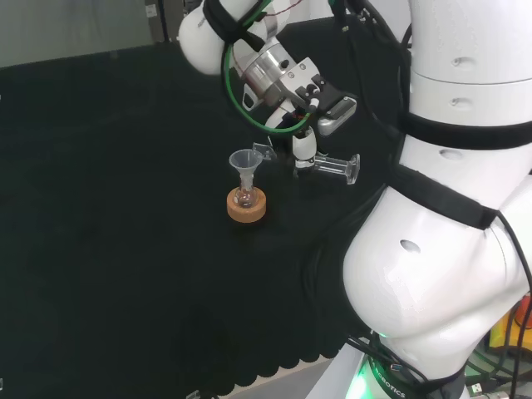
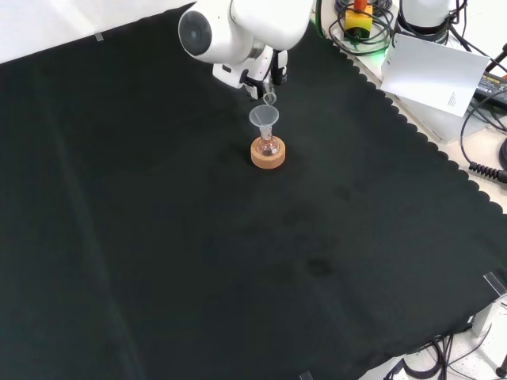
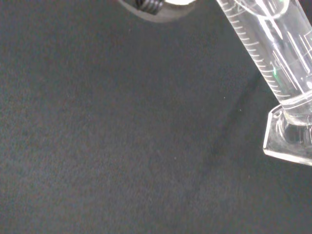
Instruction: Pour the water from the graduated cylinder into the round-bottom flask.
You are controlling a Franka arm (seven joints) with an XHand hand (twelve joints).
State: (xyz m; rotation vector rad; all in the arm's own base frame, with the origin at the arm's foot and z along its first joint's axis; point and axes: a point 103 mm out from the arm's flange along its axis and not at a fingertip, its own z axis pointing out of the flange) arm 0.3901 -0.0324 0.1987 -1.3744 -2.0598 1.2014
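Head view shows the hand (image 1: 304,150) closed round the graduated cylinder (image 1: 328,165), tipped nearly level — base away from the funnel (image 1: 244,161), mouth just above its rim. The funnel sits in the round-bottom flask (image 1: 244,198) on a cork ring (image 1: 247,208). Keep the spout over the funnel and tilt slowly — avoid nudging it.

You get even, bright overhead light; black cloth (image 2: 238,277) soaks up shadows, white arm link (image 1: 449,249) glares, wrist-view cylinder (image 3: 273,53) looks soft.
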